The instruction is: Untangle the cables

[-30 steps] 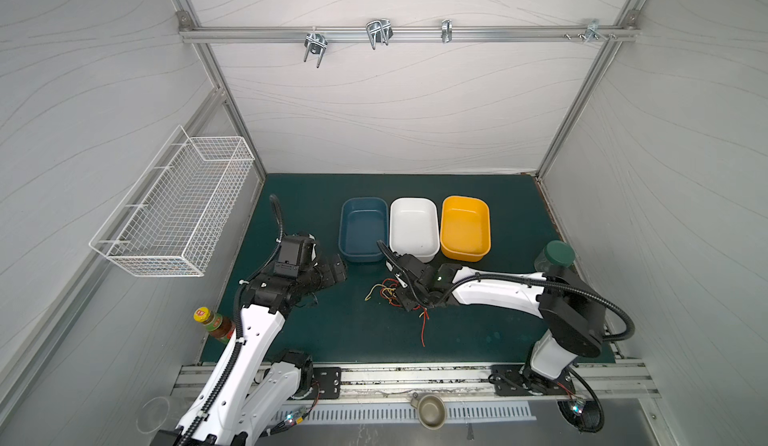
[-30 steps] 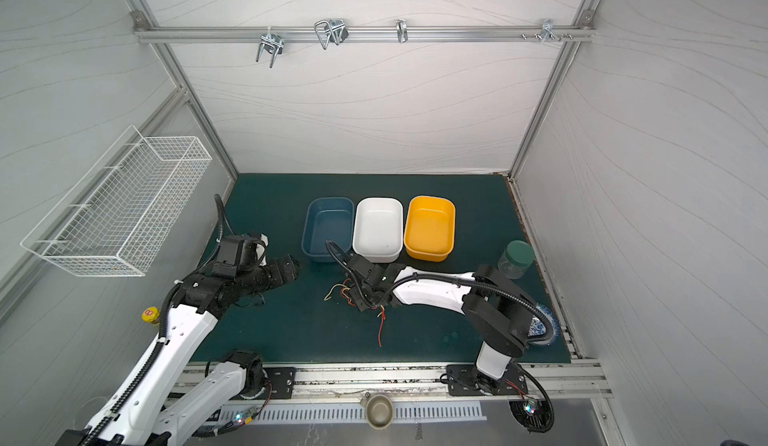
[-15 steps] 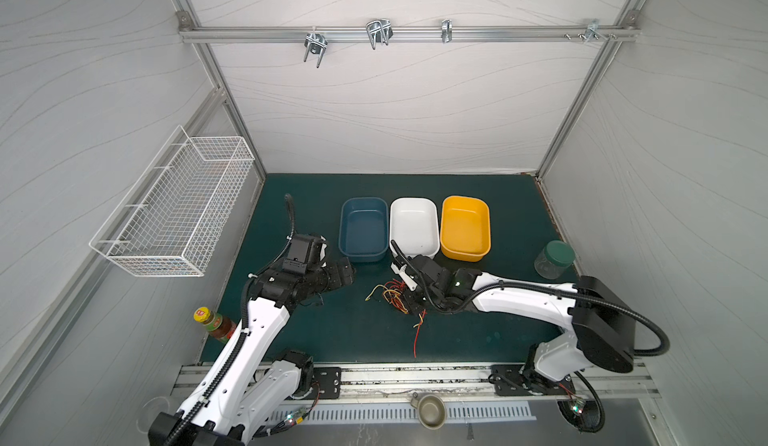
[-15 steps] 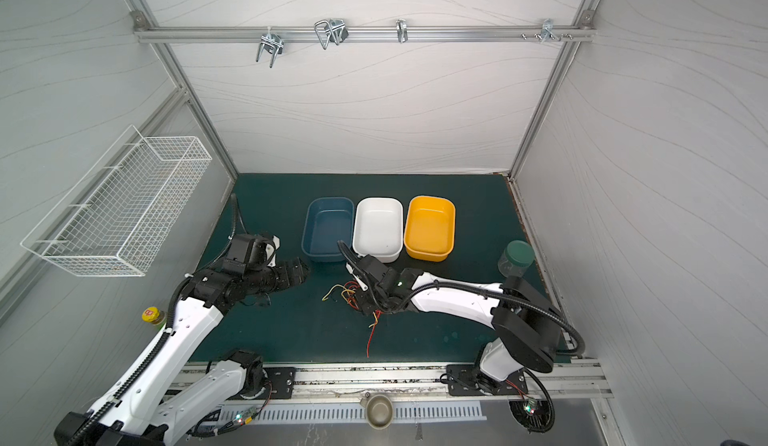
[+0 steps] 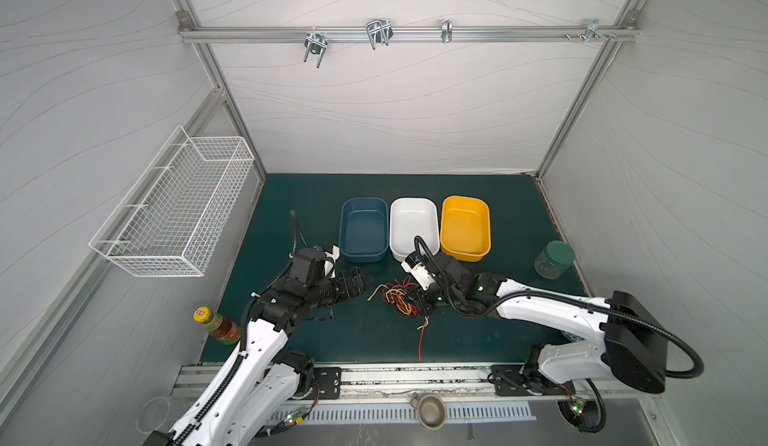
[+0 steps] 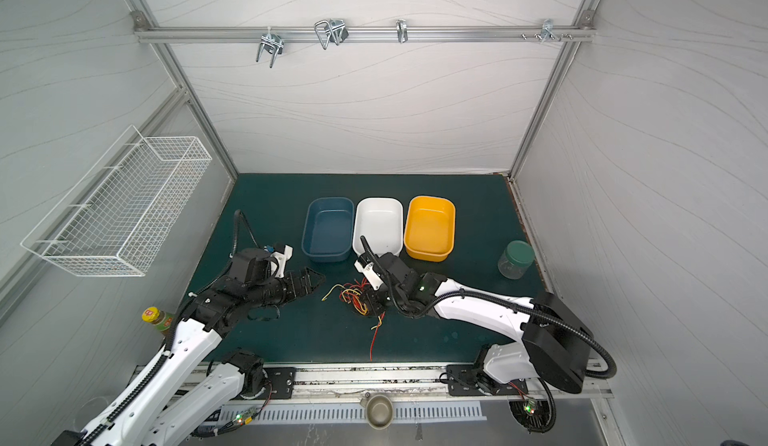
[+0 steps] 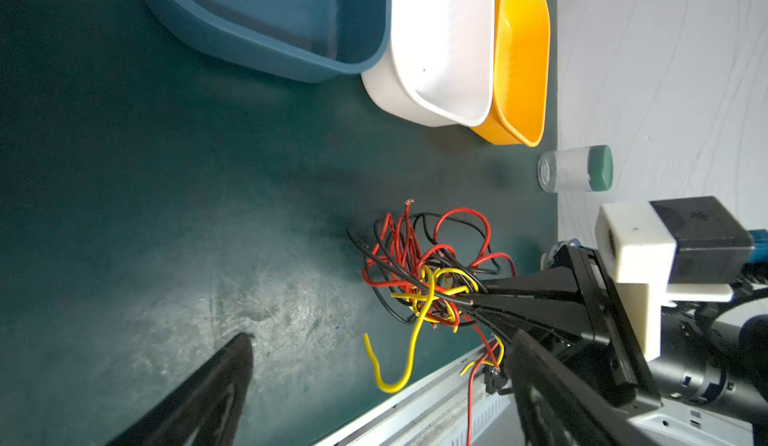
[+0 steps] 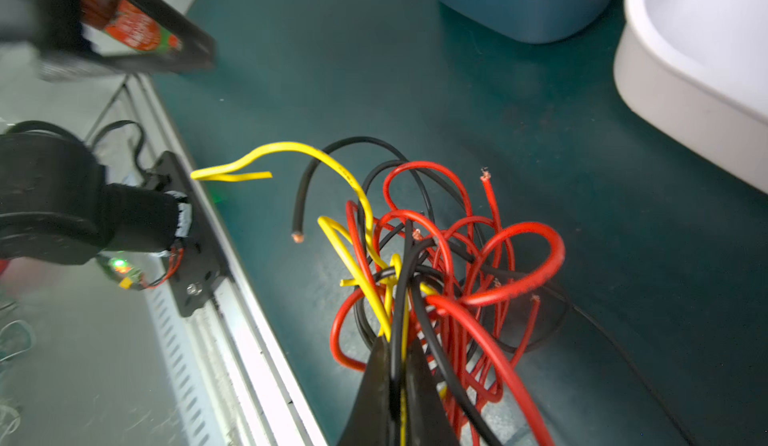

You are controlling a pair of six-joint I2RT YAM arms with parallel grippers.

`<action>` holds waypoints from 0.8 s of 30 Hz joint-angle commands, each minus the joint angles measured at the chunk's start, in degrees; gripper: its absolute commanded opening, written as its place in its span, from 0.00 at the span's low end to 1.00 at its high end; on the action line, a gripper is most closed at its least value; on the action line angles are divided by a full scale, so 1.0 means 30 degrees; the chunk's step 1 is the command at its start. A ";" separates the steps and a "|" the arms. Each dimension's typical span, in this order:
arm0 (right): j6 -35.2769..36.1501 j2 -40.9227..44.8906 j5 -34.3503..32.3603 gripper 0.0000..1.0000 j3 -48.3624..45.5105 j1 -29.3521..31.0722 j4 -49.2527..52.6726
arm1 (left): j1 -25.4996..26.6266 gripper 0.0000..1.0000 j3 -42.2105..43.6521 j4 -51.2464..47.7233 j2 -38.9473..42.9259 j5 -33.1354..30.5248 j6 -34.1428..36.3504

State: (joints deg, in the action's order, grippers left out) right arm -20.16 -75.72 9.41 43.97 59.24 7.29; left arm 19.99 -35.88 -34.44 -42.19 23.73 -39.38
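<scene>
Clearly, the right claw (image 8: 392,346) is clamped on the tangled cables (image 8: 453,252), while the left claw (image 5: 365,280) stands wide open just beside them, not touching.

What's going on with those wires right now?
The right hand is shut on the tangled red, black and yellow cables, gripping the knot over the green mat. The left hand is open just beside it, holding nothing. Nothing is separated yet; one red strand trails toward the front rail.
</scene>
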 commanded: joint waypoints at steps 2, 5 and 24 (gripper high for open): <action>-0.0309 0.0766 0.1416 0.00 -0.0262 -0.0201 -0.1405 | 0.0590 0.92 0.0603 0.3258 0.0383 0.1582 -0.1748; -0.0299 0.0811 0.1521 0.00 -0.0405 -0.0236 -0.1404 | 0.1058 0.84 0.1014 0.3888 0.0272 0.1580 -0.1981; -0.0427 0.0926 0.2005 0.00 -0.0570 -0.0382 -0.1219 | 0.3122 0.43 0.1479 0.3292 0.0237 0.0514 -0.0983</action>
State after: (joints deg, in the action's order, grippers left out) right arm -21.19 -74.06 14.11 42.13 58.46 4.75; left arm 28.95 -30.83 -24.16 -42.09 26.63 -43.35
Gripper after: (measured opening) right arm 0.078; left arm 0.439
